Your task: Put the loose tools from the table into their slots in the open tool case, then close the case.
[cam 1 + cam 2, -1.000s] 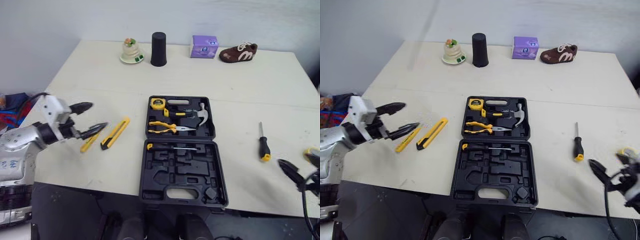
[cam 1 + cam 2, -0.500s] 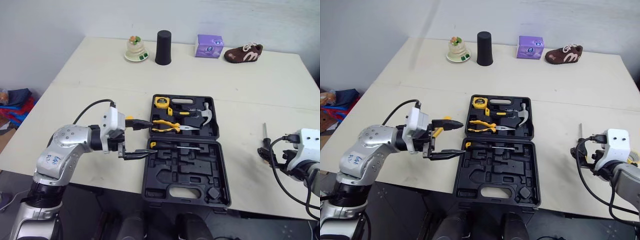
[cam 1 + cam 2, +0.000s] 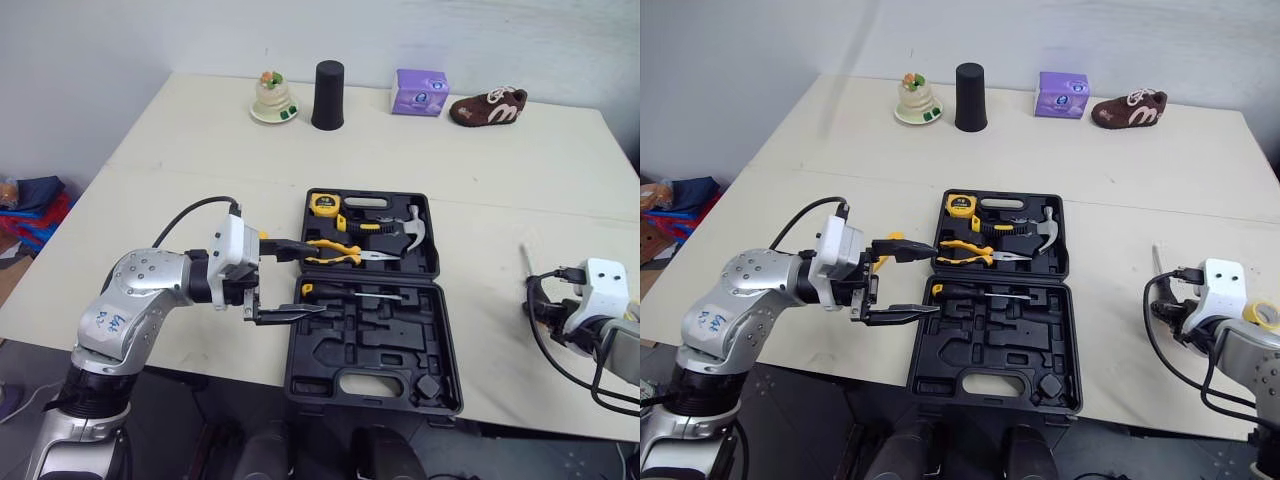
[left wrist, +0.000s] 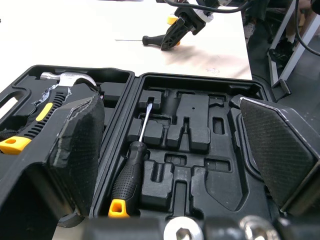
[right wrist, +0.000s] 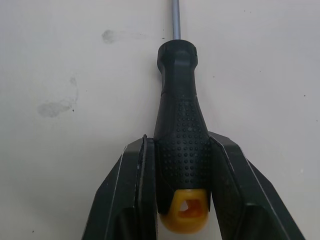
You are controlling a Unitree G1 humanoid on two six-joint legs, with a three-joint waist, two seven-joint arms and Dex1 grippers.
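Observation:
The black tool case [image 3: 445, 330] lies open at the table's middle. Its far half holds a tape measure [image 3: 321, 205], a hammer [image 3: 400, 222] and yellow pliers [image 3: 345, 252]; one screwdriver [image 4: 129, 175] sits in a slot of the near half. My left gripper [image 3: 312, 279] hovers open over the case's left edge, holding nothing. A yellow utility knife [image 3: 884, 240] peeks out behind it. At the right, my right gripper [image 5: 182, 145] is shut on the black handle of a loose screwdriver [image 5: 181, 125] with a yellow end, lying on the table [image 3: 520, 190].
Along the table's far edge stand a small ornament [image 3: 272, 98], a black cup [image 3: 326, 95], a purple box [image 3: 418, 92] and a brown shoe [image 3: 488, 106]. A yellow roll [image 3: 1262, 313] sits by my right wrist. The table's front edge runs just below the case.
The view has shifted. My left gripper has swung from the table's left side over to the case's left edge, staying open. The right gripper reached the loose screwdriver and closed on its handle.

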